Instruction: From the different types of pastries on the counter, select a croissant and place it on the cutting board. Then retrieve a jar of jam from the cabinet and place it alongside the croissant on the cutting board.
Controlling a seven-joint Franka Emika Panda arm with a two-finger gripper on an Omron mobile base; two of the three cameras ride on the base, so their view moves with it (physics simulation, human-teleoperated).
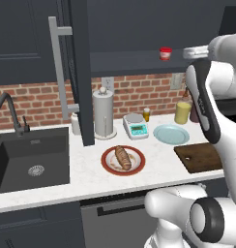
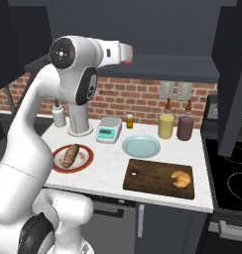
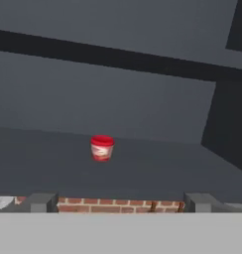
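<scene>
Left base view: squat red jar of jam (image 1: 165, 53) on the dark cabinet shelf (image 1: 125, 60).

Right base view: curved golden croissant (image 2: 181, 178) near the flat wooden cutting board's (image 2: 148, 178) right edge.

Hand view: tool (image 3: 121, 202) tips spread apart, short of the jar.

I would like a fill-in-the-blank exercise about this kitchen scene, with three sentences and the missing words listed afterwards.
1. The croissant lies on the dark brown ____.
2. The jar of jam stands inside the open ____, on its shelf.
3. The brown scored loaf rests on a plate whose rim is ____ in colour.

The end effector points at the jar and does not touch it.

Missing words: cutting board; cabinet; red
</scene>
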